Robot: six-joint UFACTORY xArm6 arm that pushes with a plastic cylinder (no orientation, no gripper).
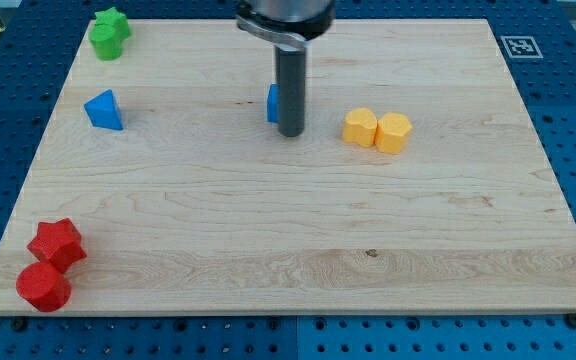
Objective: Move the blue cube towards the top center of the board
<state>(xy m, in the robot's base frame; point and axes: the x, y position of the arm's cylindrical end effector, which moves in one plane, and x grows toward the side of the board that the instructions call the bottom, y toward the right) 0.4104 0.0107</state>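
The blue cube (272, 103) sits near the board's upper middle, mostly hidden behind my dark rod; only its left edge shows. My tip (290, 132) rests on the board just below and to the right of the cube, touching or nearly touching it. The rod rises straight up to the arm at the view's top.
A blue triangular block (104, 110) lies at the left. Two green blocks (109, 34) sit at the top left corner. Two yellow blocks (377, 129) lie right of my tip. Two red blocks (50, 264) sit at the bottom left. The wooden board (288, 250) lies on a blue pegboard.
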